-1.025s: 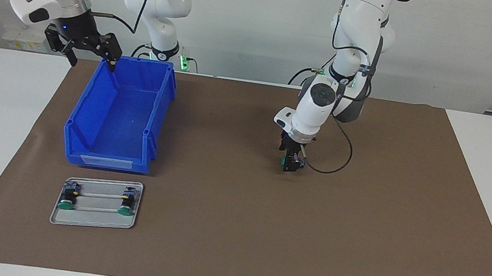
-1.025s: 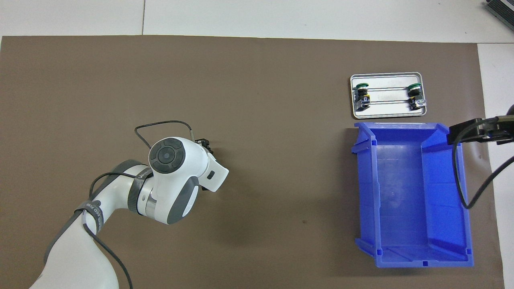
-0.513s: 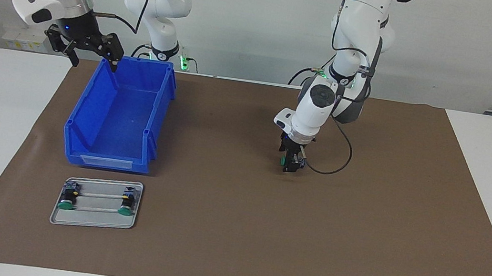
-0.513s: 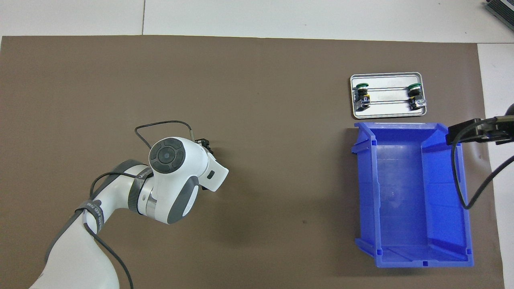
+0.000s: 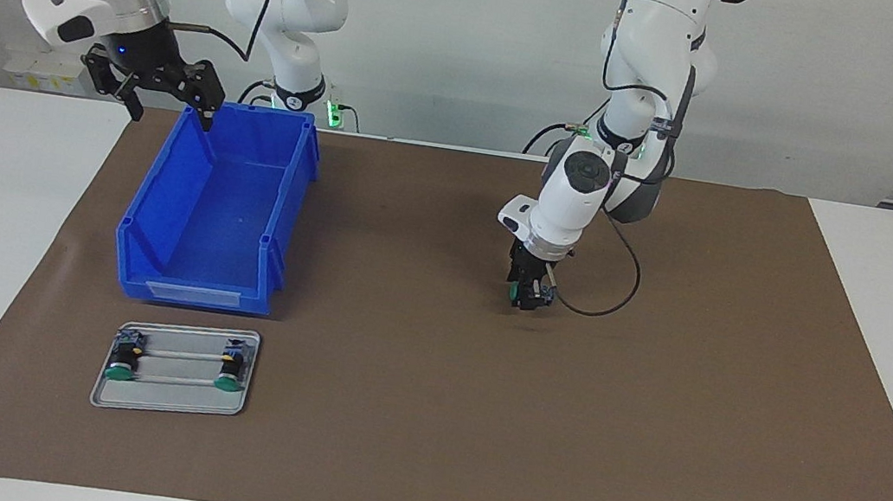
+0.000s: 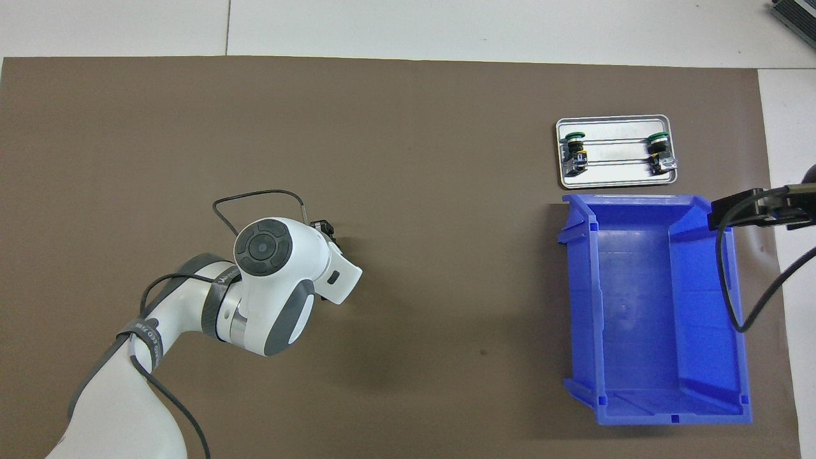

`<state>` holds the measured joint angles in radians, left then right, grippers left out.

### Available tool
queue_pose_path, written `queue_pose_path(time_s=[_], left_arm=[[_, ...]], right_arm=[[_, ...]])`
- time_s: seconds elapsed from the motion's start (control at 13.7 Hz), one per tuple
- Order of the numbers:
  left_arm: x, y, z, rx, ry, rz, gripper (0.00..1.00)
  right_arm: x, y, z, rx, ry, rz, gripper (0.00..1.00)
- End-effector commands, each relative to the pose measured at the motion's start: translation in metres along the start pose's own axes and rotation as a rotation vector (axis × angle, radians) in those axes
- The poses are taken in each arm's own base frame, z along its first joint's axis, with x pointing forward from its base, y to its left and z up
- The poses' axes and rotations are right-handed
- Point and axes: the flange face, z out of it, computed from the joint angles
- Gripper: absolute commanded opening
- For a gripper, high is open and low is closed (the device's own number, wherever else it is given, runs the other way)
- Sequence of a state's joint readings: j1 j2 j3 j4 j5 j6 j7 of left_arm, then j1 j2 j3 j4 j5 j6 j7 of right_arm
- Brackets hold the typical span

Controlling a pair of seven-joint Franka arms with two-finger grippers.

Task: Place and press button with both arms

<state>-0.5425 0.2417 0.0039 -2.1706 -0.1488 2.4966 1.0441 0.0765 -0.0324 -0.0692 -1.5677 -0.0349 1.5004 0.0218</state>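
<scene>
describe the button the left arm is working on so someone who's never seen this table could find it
Start at the brown mat and find the left gripper, pointing down near the mat's middle. At its tip is the button, showing a small green cap. The two other buttons lie in the metal tray by the blue bin; this one is apart from them, on its own.

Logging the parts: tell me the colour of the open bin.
Blue bin, seen best in the overhead view.

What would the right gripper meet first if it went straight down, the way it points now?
Probably the blue bin: the right gripper hangs open over the bin's end nearest the metal tray, so it would likely strike the rim or wall there. Depth is unclear.
</scene>
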Motion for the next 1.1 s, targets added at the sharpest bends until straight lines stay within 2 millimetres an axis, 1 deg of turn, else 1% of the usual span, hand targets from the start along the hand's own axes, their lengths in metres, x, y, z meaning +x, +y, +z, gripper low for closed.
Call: queue_pose_path(time_s=[0.0,0.37,0.44,0.59,0.81,0.88,1.03], left_arm=[[-0.009,0.004,0.012,0.003,-0.002,0.016,0.3],[-0.016,-0.002,0.011,0.009,-0.001,0.041,0.02],[-0.017,-0.003,0.011,0.012,0.0,0.042,0.0],[-0.023,-0.013,0.007,0.04,0.013,0.05,0.0],[-0.029,-0.026,-0.003,0.07,0.029,0.04,0.0],[-0.03,-0.028,-0.006,0.071,0.036,0.03,0.0],[-0.036,-0.033,-0.008,0.051,0.089,-0.047,0.0]], right_arm=[[-0.007,0.0,-0.001,-0.002,0.009,0.002,1.0],[-0.007,0.0,-0.001,-0.002,0.009,0.002,1.0],[-0.007,0.0,-0.001,-0.002,0.009,0.002,1.0],[-0.007,0.0,-0.001,-0.002,0.009,0.002,1.0],[-0.007,0.0,-0.001,-0.002,0.009,0.002,1.0],[-0.007,0.0,-0.001,-0.002,0.009,0.002,1.0],[-0.007,0.0,-0.001,-0.002,0.009,0.002,1.0]])
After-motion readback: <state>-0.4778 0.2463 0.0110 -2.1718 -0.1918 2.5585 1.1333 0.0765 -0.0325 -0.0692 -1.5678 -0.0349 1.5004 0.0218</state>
